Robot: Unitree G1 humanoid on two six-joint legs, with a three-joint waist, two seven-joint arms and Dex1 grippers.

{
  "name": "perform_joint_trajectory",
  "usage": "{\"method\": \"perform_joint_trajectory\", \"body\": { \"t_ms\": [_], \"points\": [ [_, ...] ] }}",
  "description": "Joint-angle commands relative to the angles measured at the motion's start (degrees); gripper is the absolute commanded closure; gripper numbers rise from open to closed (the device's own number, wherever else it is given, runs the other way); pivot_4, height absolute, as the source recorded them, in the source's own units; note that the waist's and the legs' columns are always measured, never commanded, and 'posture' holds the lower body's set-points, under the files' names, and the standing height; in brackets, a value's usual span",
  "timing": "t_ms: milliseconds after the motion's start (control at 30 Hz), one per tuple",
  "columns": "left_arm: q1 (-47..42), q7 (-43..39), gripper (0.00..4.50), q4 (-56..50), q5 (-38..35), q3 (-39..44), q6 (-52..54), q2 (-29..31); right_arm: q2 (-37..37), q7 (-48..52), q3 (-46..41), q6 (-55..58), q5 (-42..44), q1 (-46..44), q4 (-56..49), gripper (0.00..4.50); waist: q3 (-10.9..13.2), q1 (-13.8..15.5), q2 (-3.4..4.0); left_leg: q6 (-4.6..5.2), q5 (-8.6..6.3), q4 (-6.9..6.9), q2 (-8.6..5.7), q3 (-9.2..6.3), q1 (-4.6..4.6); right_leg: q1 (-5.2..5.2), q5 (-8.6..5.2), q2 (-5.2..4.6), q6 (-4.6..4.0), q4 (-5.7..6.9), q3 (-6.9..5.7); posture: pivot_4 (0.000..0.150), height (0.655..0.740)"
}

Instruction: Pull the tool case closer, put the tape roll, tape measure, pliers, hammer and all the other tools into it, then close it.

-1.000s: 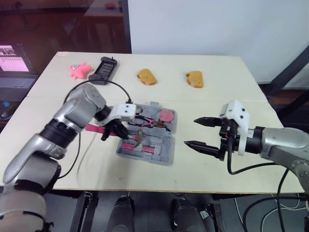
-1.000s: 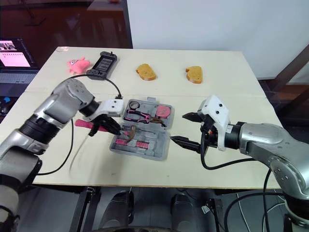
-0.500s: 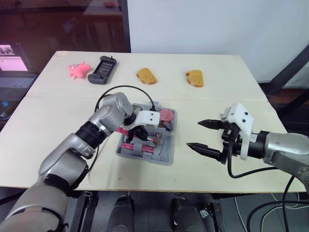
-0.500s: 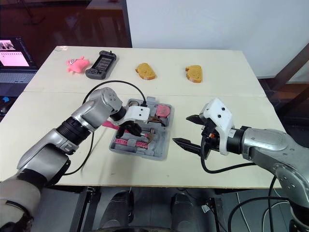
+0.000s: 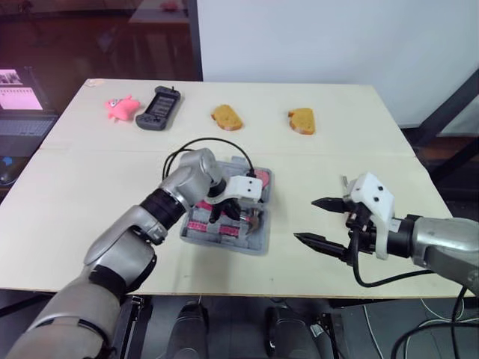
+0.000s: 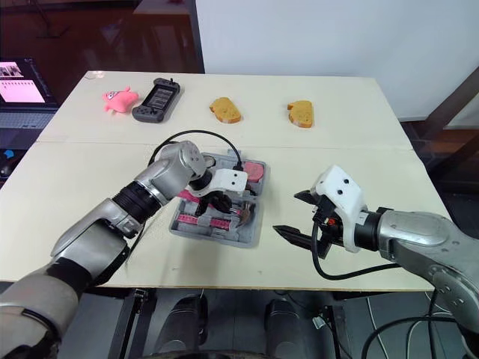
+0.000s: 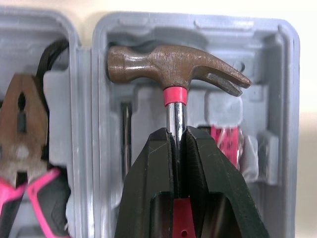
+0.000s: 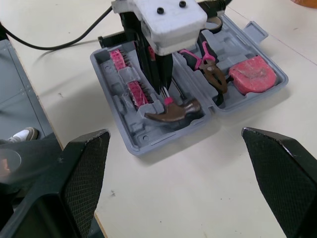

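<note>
Pale wooden table is standing in front of a white wall, with a lit laptop showing off its far left edge. An open grey tool case is lying near the middle of the table, its two halves spread flat.

The left gripper is reaching down into the half of the case nearer the robot. Its two black fingers are pressing together on the shiny shaft of the hammer, just below the red collar under the head. The brown hammer head is lying across the moulded recess at the right end of that half, claw pointing away from the case hinge.

In the far half, the pliers with pink handles are lying beside the hammer's compartment, and the pink tape measure is sitting in the corner beyond them. Small pink pieces are filling the slots at the left end of the near half; their kind cannot be told.

The right gripper is hovering over bare table to the right of the case, well apart from it, fingers spread wide and holding nothing.

Along the far side of the table, a pink toy, a black handheld console and two pieces of bread are lying well away from the case. A black cable is looping above the left wrist.
</note>
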Motion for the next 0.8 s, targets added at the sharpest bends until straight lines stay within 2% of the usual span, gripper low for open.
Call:
{"method": "perform_joint_trajectory", "body": {
  "t_ms": [33,567,700,800],
  "points": [
    [-2.0,0.6,4.47,0.8,0.6,0.5,-1.7,-1.1,-0.8,-0.4,-1.5,-0.5,0.4,0.1,-1.4,0.0,0.0,0.0,0.0,0.0,0.0,0.0,0.0,0.0,0.0,0.0,0.0,0.0,0.0,0.01,0.0,0.15,0.7207],
    [-3.4,2.8,4.47,6.6,3.0,0.8,-4.9,-3.4,-0.9,-0.8,-1.6,0.7,2.0,0.4,-0.8,0.0,0.0,0.1,0.01,0.0,0.0,0.21,-0.01,-0.04,-0.01,0.02,0.0,0.0,0.0,0.17,0.0,0.15,0.7207],
    [-4.6,2.9,2.67,5.1,3.0,2.1,-4.4,-2.5,-1.0,-0.4,-1.1,0.9,2.4,-0.2,-0.2,0.0,0.0,0.0,0.01,0.01,0.0,0.29,-0.01,-0.07,-0.02,0.02,-0.01,0.0,0.0,0.28,0.0,0.15,0.7207],
    [-5.0,0.0,1.06,0.9,1.2,3.6,-1.9,-0.8,-0.8,-0.3,-0.6,1.1,3.2,-0.7,0.1,0.0,0.0,-0.1,0.01,0.17,-0.1,0.47,-0.01,-0.09,-0.06,-0.02,-0.02,0.0,0.01,0.45,0.0,0.15,0.7207]
  ]
}}
